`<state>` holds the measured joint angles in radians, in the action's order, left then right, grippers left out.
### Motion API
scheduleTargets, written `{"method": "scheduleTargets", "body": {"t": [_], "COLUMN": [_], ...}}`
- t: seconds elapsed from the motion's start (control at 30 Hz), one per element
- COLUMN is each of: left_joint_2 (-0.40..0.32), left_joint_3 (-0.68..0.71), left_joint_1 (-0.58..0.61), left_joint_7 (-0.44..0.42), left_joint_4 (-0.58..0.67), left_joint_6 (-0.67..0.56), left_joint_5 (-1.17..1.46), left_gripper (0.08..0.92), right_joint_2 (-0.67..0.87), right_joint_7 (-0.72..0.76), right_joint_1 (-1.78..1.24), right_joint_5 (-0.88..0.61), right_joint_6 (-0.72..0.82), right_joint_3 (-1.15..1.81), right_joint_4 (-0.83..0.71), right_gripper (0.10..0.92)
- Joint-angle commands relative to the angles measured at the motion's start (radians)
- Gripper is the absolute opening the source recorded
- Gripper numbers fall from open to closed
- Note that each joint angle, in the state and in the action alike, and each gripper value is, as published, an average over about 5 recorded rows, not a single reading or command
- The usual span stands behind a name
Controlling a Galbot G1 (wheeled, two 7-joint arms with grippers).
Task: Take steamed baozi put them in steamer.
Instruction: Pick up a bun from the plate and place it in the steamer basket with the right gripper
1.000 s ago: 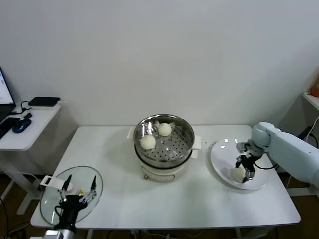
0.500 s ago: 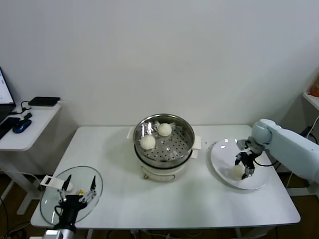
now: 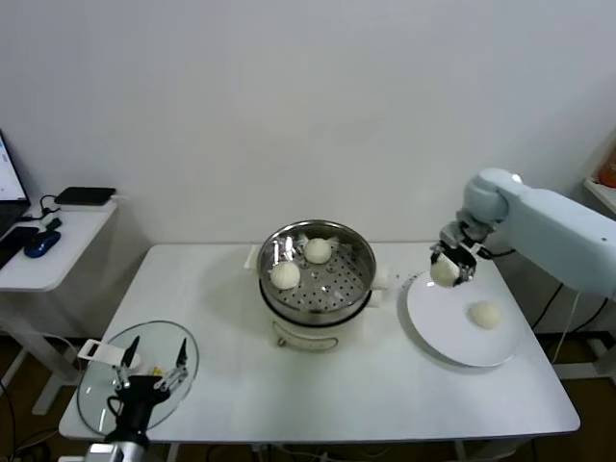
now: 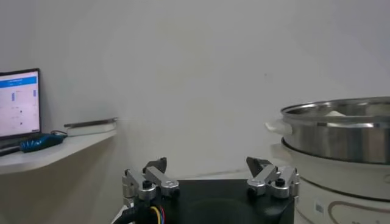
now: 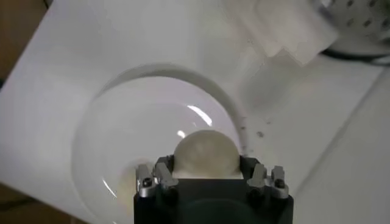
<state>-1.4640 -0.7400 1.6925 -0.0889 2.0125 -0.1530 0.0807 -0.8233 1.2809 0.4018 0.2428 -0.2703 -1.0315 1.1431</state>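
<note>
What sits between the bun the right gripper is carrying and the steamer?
Nothing stands in that stretch. In the head view, the right gripper holds a baozi above the plate's rim; between it and the steamer show only the pot's white handle and bare table.

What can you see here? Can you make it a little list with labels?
right gripper: shut on a bun, lifted above the plate's edge nearest the steamer
plate: white, one bun lying on it
steamer: steel basket on a white pot, two buns inside
left gripper: open, idle over the glass lid at the table's near left corner
table: white
</note>
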Motion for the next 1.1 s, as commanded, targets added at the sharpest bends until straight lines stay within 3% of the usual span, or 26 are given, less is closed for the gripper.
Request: {"method": "scheduleTargets", "body": {"t": [0.03, 0.27, 0.8, 1.1], "left_joint_2": [-0.003, -0.004, 0.015, 0.016], "left_joint_3": [0.002, 0.001, -0.005, -0.003], "left_joint_1": [0.0, 0.004, 0.004, 0.003], "left_joint_7": [-0.001, 0.0, 0.0, 0.0], "left_joint_4": [0.003, 0.006, 0.006, -0.006], "left_joint_6": [0.002, 0.003, 0.016, 0.02], "left_joint_5": [-0.007, -0.011, -0.028, -0.036], "left_gripper": [0.823, 0.823, 0.823, 0.823], "right_joint_2": [-0.059, -0.143, -0.4, -0.429], "right_joint_7": [-0.001, -0.014, -0.029, -0.029], "right_joint_1": [0.186, 0.197, 0.045, -0.014], "right_joint_5": [0.196, 0.254, 0.347, 0.339], "right_joint_6": [-0.206, -0.25, -0.273, -0.26], "right_joint_3": [-0.014, 0.007, 0.018, 0.016], "right_joint_4": [0.241, 0.308, 0.285, 0.291], "right_gripper": [0.696, 0.698, 0.698, 0.696]}}
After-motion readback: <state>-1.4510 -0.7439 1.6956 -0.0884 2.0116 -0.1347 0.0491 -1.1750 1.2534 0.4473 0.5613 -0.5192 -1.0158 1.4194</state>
